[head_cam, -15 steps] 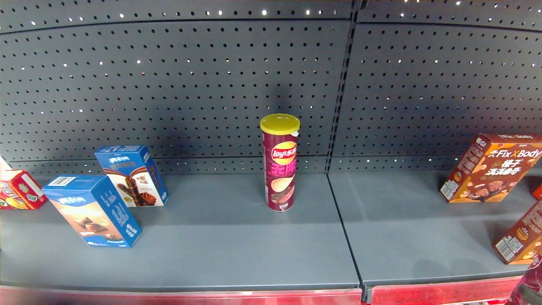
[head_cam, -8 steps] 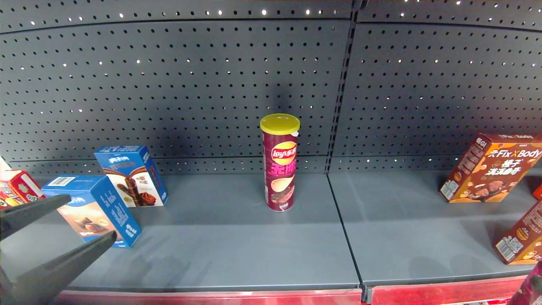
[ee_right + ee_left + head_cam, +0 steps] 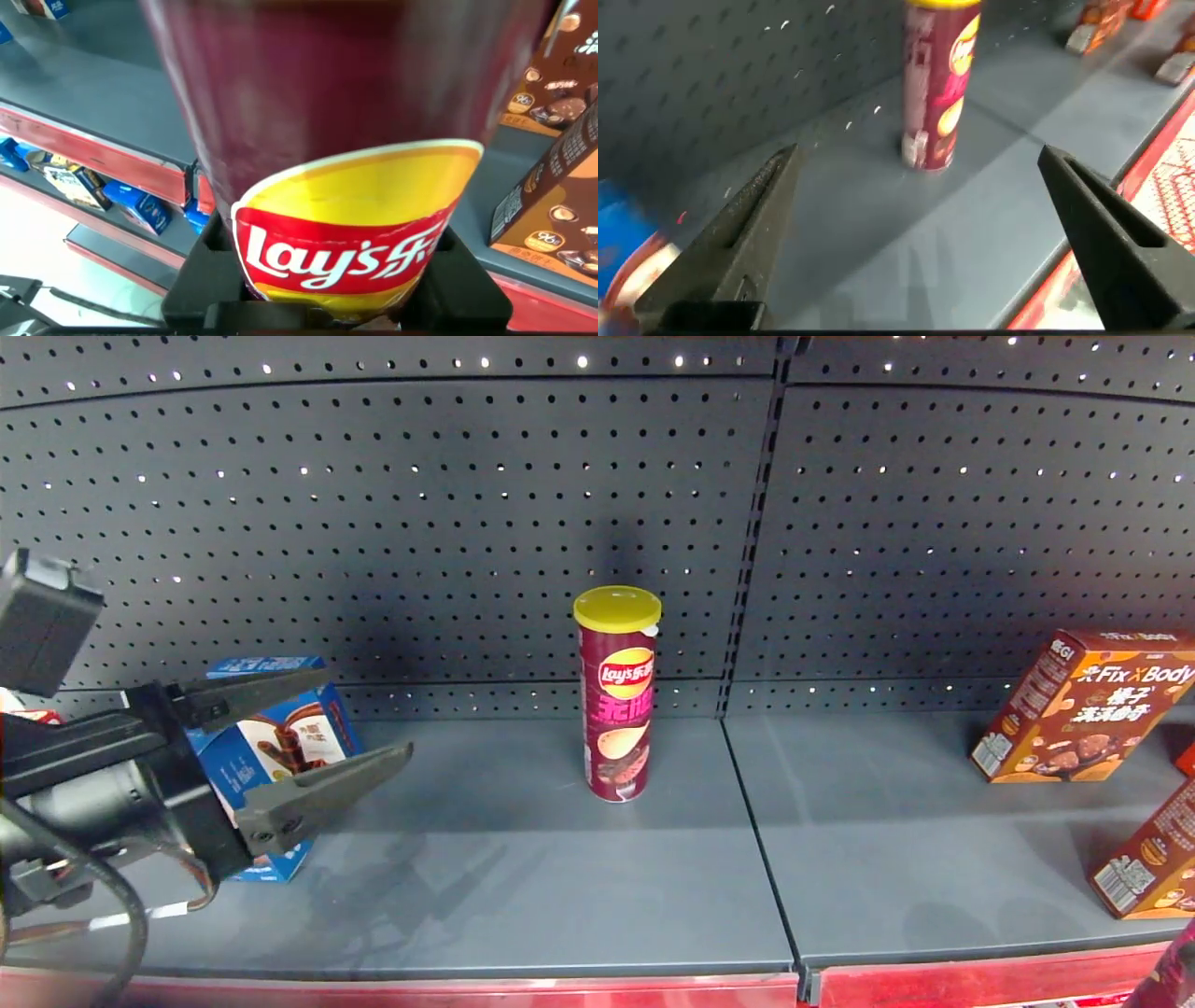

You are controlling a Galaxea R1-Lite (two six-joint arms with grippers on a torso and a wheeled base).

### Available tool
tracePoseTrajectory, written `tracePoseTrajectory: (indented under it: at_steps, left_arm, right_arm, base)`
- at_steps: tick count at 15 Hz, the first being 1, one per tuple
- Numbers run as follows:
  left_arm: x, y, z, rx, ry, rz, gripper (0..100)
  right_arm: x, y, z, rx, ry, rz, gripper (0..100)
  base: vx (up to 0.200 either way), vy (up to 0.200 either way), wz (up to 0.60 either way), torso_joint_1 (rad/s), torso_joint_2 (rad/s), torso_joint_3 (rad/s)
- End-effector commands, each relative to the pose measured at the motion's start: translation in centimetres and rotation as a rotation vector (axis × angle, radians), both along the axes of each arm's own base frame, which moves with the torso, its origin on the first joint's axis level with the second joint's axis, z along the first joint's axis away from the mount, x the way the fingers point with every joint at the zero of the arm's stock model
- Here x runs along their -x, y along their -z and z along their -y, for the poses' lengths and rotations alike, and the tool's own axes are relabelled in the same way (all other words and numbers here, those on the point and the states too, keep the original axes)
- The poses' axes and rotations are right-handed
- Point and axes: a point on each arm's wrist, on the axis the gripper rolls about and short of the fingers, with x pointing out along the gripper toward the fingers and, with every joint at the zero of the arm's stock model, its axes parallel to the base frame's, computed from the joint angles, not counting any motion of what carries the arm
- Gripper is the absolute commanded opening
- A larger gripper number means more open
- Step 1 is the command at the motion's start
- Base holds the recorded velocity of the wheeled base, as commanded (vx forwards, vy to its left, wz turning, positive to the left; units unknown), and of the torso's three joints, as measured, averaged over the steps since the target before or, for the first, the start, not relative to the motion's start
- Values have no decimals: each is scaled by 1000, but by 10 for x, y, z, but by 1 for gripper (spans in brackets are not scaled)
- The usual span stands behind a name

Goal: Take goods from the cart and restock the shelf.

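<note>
You have one maroon chip can (image 3: 616, 695), yellow-lidded, standing upright mid-way along the shelf (image 3: 523, 877). A second can (image 3: 355, 187), same maroon, is held off its front right corner.

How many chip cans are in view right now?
2. One can stands upright mid-shelf; the other can is gripped in the right hand, by the shelf's right front corner. More may be hidden.
</note>
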Motion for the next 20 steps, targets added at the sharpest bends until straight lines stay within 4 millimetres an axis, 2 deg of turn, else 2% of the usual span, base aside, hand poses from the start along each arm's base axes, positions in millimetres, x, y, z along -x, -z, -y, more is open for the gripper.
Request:
tracePoseTrajectory:
  at_steps: [1, 3, 6, 9, 17, 20]
  left_arm:
    - [-35, 0, 19, 2, 95, -9, 100]
    - [-53, -2, 28, 4, 152, -1, 100]
    - [-69, -3, 45, 8, 215, -4, 100]
    - [-82, 2, 54, 4, 230, -24, 100]
    - [-127, 49, 69, 0, 334, -67, 100]
    - [-144, 57, 75, 6, 343, -49, 100]
  right_arm:
    - [1, -1, 0, -1, 0, 6, 0]
    - [2, 0, 1, -3, 2, 12, 0]
    - [5, 1, 1, -7, 3, 23, 0]
    - [5, 2, 1, -5, 0, 17, 0]
    - [5, -2, 1, -11, 1, 26, 0]
    - [4, -2, 1, -11, -1, 26, 0]
  base:
    - [0, 0, 0, 0, 0, 0]
    - [0, 0, 0, 0, 0, 0]
    - [0, 0, 0, 0, 0, 0]
    - [0, 0, 0, 0, 0, 0]
    - [0, 0, 0, 0, 0, 0]
    - [0, 0, 0, 0, 0, 0]
